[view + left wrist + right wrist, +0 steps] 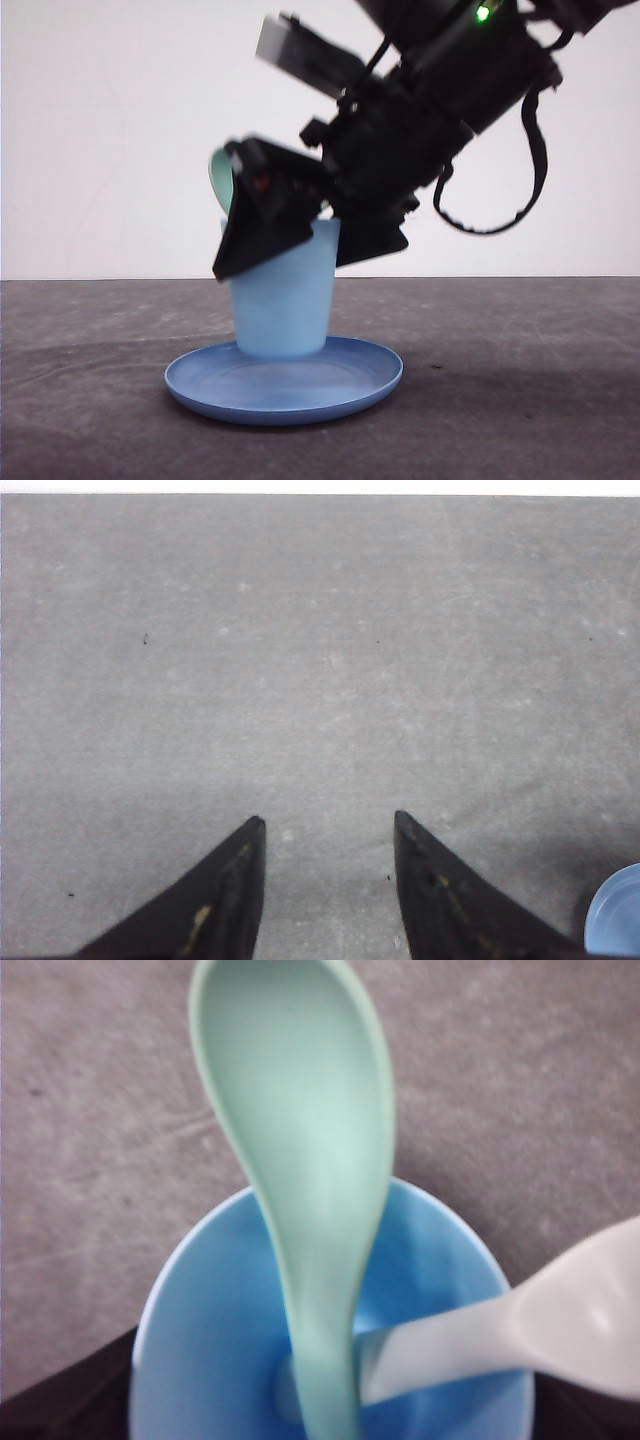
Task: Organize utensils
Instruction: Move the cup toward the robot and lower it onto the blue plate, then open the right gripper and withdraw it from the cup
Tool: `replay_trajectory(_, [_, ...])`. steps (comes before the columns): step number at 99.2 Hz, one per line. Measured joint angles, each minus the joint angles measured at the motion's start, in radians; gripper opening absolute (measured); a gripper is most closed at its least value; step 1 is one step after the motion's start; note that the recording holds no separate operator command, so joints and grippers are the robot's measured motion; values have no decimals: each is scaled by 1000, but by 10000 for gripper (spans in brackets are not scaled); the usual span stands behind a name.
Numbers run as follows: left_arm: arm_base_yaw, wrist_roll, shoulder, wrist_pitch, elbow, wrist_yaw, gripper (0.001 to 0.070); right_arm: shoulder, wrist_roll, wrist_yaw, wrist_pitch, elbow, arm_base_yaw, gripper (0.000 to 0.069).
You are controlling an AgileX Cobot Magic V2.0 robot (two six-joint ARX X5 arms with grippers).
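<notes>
My right pincer [300,235], grip unclear, hung over the cup [283,300] holding spoon [300,1160] and fork [520,1330]; left pincer [328,880] gaped above grey table [320,660], white wall [100,120] behind

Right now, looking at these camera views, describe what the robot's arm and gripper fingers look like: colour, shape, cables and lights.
The right arm is bulky black hardware with a green indicator light and a looping black cable. The left gripper has two black, tapering, pointed fingers with scuffed yellowish marks.

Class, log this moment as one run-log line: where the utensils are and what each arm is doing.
spoon: handle in cup | fork: in cup | cup: on plate | right gripper: at cup rim | left gripper: open over table
</notes>
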State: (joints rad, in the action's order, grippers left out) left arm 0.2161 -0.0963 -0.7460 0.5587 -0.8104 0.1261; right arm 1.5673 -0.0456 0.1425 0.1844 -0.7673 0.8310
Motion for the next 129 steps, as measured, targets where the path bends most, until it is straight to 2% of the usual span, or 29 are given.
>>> replay_trajectory(43, [0,0,0,0,0,0,233,36,3,-11,5,0,0,503])
replay_trajectory(73, [0,0,0,0,0,0,233,36,3,-12,-28,0,0,678])
replay_trajectory(95, [0,0,0,0,0,0,233,-18,3,-23,-222,0,-29,680])
replay_trajectory(118, [0,0,0,0,0,0,233,-193,4,-71,-455,0,-89,680])
replay_trajectory(129, [0,0,0,0,0,0,233,-303,4,-129,-571,0,-145,680])
